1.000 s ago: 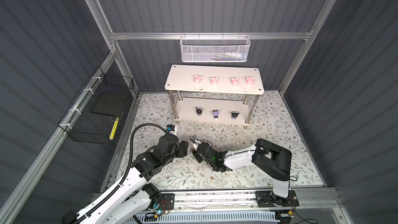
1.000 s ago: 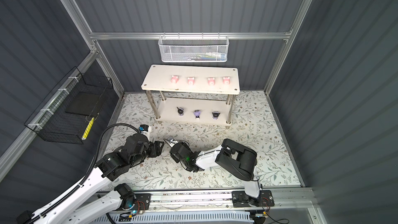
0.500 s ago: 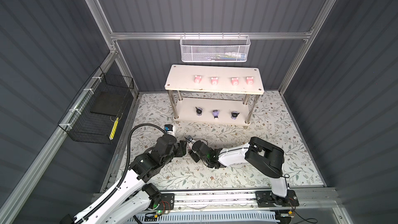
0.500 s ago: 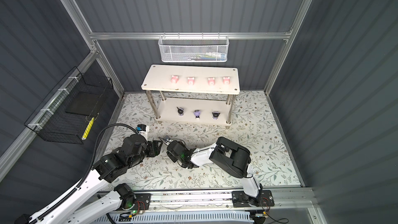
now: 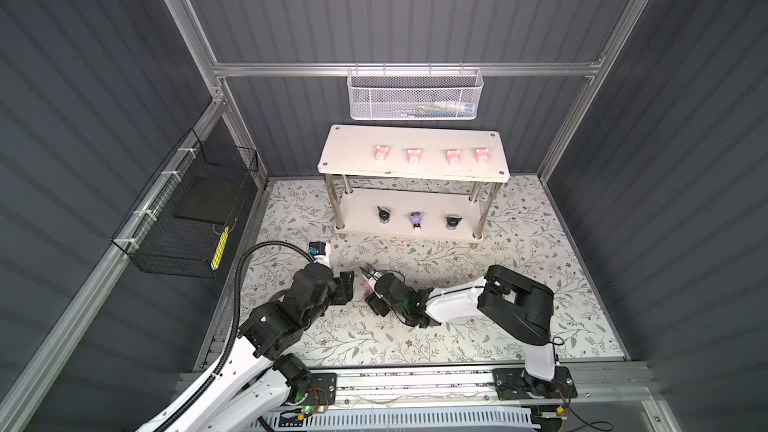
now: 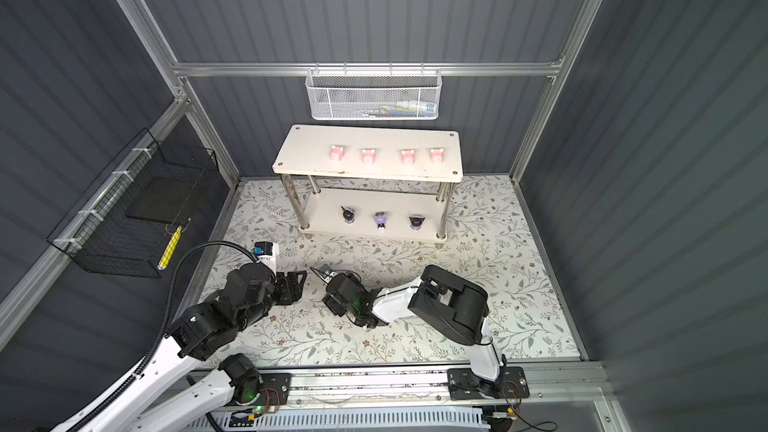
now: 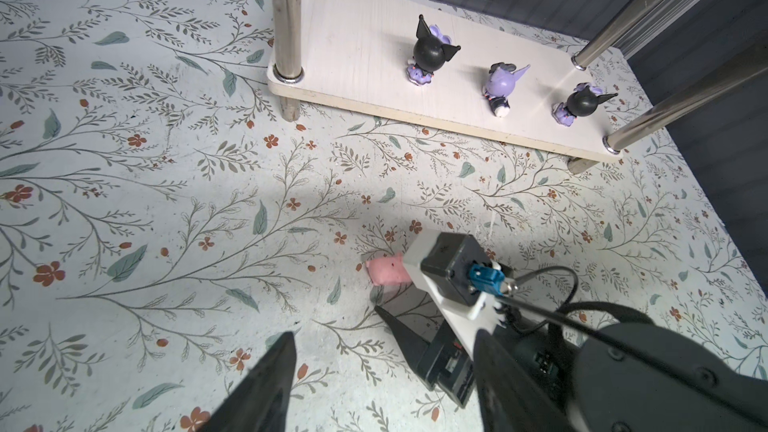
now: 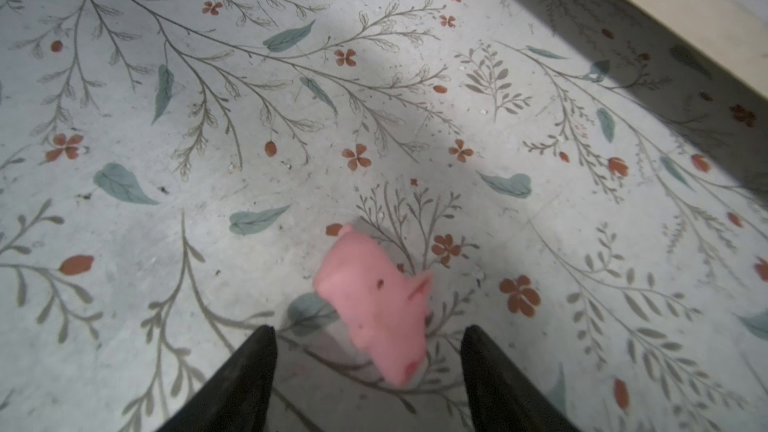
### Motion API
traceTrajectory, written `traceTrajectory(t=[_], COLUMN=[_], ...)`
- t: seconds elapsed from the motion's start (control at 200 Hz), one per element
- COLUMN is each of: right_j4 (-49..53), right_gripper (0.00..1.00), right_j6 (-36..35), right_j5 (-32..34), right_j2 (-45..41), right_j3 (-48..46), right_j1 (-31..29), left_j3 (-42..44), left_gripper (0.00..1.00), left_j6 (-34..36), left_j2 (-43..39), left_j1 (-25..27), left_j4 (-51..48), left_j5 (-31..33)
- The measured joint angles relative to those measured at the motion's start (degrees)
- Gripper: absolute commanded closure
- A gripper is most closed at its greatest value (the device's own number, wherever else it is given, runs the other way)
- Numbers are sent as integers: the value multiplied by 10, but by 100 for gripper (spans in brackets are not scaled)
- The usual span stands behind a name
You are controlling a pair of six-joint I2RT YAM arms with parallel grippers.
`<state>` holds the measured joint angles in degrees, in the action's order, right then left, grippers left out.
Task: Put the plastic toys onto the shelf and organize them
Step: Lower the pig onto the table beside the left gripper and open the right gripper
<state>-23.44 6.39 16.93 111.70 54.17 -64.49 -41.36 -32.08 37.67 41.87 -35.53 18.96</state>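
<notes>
While the other toys [image 5: 414, 156] sit sorted on the shelf [image 5: 353, 160], last pig [image 8: 374, 305]: tipped over on the floral mat [image 8: 124, 76], loose between the fingers [image 8: 245, 376] of your right gripper [image 8: 365, 328].
Right gripper: jaws spread wide, probably letting go to re-grab straighter; narrower a second ago.
Left gripper [image 5: 348, 284]: wide, empty, waiting just beside.

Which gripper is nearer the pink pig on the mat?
Right. The right gripper straddles the pink pig, fingers open either side; the left gripper sits apart, facing it.
</notes>
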Motion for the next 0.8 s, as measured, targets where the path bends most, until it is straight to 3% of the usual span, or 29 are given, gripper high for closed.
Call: traceTrajectory(t=[0.415, 0.68, 0.745, 0.8], right_j4=[-39, 28, 54, 76], right_gripper=[17, 16, 16, 15], right_j6=[51, 87, 93, 101], right_j5=[4, 42, 57, 72], right_j2=[-243, -412, -452, -488], right_j3=[-133, -174, -189, -203], right_j1=[0, 0, 0, 0], left_j3=[-4, 25, 31, 32], left_gripper=[31, 34, 37, 47], left_j6=[6, 21, 21, 22], left_j2=[24, 182, 222, 250], left_j1=[0, 0, -1, -6], left_j4=[21, 102, 113, 119], left_j5=[-16, -71, -73, -78])
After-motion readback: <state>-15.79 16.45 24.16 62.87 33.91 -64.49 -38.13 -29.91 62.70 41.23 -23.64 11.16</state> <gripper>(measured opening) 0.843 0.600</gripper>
